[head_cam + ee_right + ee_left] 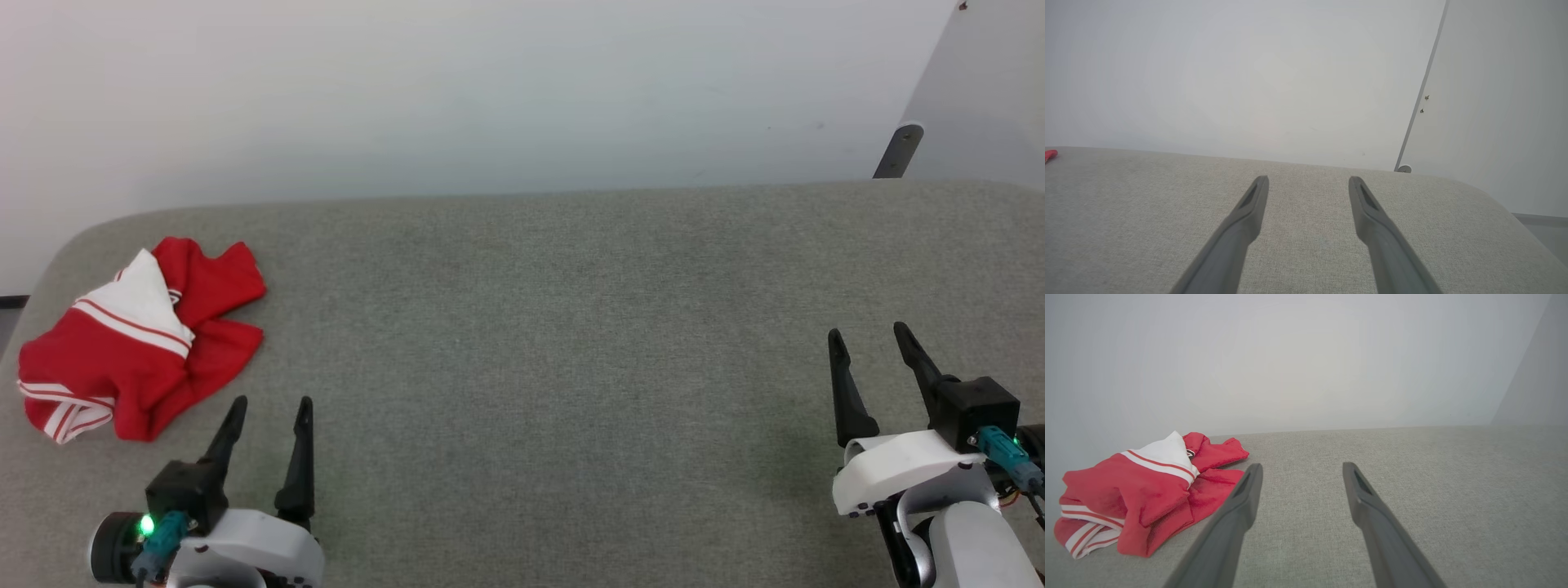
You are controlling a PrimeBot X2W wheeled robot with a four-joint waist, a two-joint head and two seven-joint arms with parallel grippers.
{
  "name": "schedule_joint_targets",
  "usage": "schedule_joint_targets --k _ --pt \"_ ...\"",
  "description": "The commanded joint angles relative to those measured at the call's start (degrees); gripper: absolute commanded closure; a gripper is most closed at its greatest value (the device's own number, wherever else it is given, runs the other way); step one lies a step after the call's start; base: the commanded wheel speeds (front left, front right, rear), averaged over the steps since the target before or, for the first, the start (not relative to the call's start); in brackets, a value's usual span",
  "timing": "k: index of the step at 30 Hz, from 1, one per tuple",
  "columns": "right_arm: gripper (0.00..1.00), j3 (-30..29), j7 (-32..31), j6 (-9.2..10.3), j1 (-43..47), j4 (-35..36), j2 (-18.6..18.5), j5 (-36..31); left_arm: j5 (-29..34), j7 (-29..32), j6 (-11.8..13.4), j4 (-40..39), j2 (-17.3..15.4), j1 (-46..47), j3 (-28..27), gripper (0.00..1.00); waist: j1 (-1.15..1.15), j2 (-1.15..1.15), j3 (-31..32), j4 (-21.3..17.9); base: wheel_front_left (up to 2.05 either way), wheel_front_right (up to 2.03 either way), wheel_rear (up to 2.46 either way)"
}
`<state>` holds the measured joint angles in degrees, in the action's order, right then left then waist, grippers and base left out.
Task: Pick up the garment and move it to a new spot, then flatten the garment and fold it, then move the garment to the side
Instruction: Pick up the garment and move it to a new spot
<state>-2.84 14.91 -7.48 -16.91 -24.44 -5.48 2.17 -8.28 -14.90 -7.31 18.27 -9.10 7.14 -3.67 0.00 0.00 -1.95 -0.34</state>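
The garment [139, 343] is a small red shirt with a white sleeve and red-and-white striped trim, lying crumpled near the table's far left edge. In the left wrist view the garment [1143, 490] sits left of the fingers, its red cloth close to the left finger. My left gripper [272, 400] stands open just to the garment's near right, nothing between its fingers; it shows again as the left gripper [1302, 467]. My right gripper [868, 331] is open at the table's right side, far from the garment, also seen as the right gripper [1308, 179]. A red sliver of the garment [1050, 155] peeks in at the right wrist view's left edge.
The grey fabric-covered table [539, 343] has rounded far corners and a pale wall behind it. A dark bracket [898, 151] on a white panel stands beyond the far right corner. The table's right edge [1519, 220] drops off close to my right gripper.
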Motion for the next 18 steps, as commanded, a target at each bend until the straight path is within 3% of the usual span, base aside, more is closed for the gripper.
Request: schedule_joint_targets --k 1,10,18 --pt "0.00 -0.11 0.36 -0.02 -0.43 -0.06 -0.02 -0.91 0.93 -0.38 -0.20 0.16 -0.19 0.63 -0.01 0.00 0.00 0.00 -0.06 0.16 0.00 0.00 0.00" --pt "0.00 0.45 0.35 -0.02 1.03 0.21 0.26 0.85 -0.14 -0.26 -0.26 0.70 0.25 1.01 0.46 0.00 0.00 0.00 0.50 3.73 0.00 0.00 0.00" --pt "0.00 4.48 0.34 -0.02 1.62 -0.90 0.56 1.72 -0.53 -0.26 -0.23 1.82 0.79 0.63 0.91 0.00 0.00 0.00 1.23 12.43 0.00 0.00 0.00"
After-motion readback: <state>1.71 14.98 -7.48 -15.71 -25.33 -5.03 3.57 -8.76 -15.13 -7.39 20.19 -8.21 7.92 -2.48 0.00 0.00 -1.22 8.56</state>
